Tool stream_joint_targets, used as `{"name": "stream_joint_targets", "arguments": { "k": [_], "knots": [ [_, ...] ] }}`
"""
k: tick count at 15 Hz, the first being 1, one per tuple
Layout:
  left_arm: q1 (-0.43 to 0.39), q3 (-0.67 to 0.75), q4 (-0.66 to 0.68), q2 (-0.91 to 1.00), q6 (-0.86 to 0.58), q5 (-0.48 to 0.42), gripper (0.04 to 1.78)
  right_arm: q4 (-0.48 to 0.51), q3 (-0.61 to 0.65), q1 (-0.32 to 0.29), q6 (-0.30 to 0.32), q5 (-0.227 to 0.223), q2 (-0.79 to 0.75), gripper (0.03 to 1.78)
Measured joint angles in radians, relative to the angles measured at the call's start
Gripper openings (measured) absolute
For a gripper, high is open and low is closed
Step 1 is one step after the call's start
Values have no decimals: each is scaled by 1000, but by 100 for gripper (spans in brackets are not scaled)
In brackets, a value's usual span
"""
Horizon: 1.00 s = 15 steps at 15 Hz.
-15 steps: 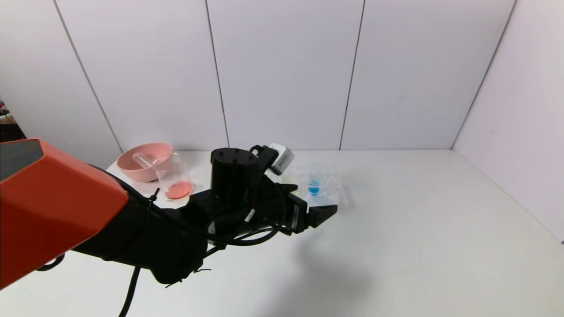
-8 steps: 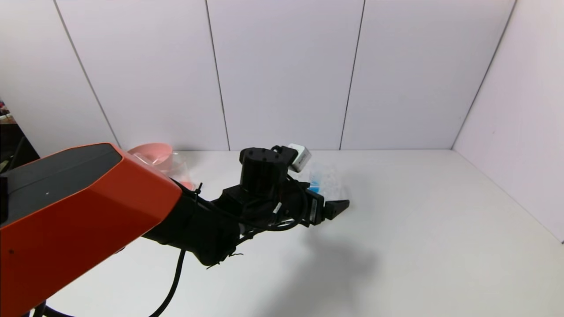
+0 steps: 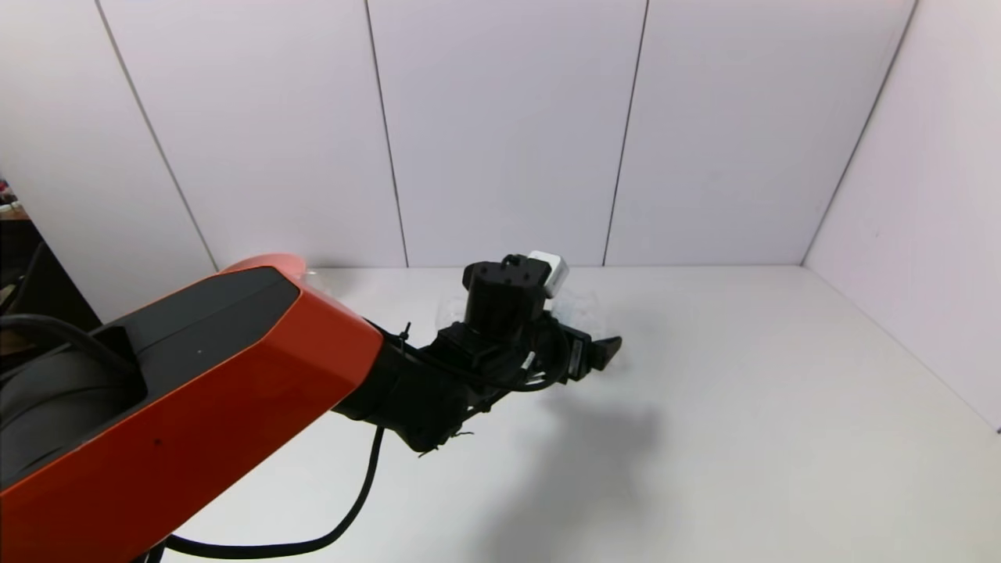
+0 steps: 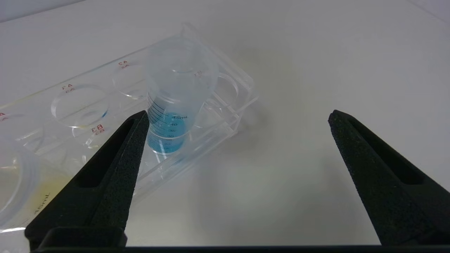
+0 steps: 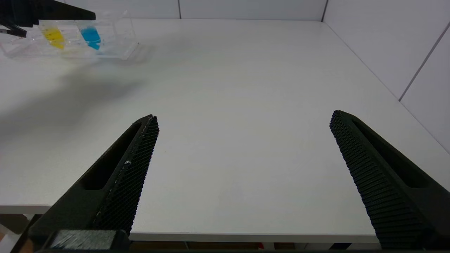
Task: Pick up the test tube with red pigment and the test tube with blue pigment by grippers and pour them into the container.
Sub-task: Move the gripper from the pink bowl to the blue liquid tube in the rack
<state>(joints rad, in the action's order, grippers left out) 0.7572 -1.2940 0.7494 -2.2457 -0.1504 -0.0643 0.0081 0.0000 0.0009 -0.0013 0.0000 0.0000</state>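
Note:
The test tube with blue pigment (image 4: pixel 168 130) stands upright in a clear rack (image 4: pixel 230 105) at the back of the white table. My left gripper (image 4: pixel 237 119) is open just short of it, and the tube shows close beside one fingertip (image 4: pixel 139 123), not touching it. In the head view the left gripper (image 3: pixel 602 352) hangs over the rack (image 3: pixel 586 305) and covers the blue tube. The far-off blue tube (image 5: pixel 90 37) also shows in the right wrist view. My right gripper (image 5: pixel 242 119) stands open and empty by the table's front edge. The test tube with red pigment is out of view. The container is hidden behind my left arm.
A tube of yellow liquid (image 5: pixel 52 37) stands in the same rack, beside the blue one. My orange left arm (image 3: pixel 195 391) fills the left of the head view. White walls close the table at the back and on the right.
My left arm has reached farther back and to the right, up to the rack. It now covers the blue tube, the beaker and the pink bowl in the head view. Its fingers stayed open.

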Motion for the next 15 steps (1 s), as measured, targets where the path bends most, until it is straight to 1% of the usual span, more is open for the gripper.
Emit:
{"name": "stream_joint_targets", "arguments": {
  "k": [2,7,15],
  "knots": [
    [7,-22,2,-17,10,27,178,0,0,0,0,0,0,177],
    [13,-51,31,-33,27,50,178,0,0,1,0,0,0,177],
    [14,-49,50,-41,31,55,178,0,0,0,0,0,0,177]
  ]
}}
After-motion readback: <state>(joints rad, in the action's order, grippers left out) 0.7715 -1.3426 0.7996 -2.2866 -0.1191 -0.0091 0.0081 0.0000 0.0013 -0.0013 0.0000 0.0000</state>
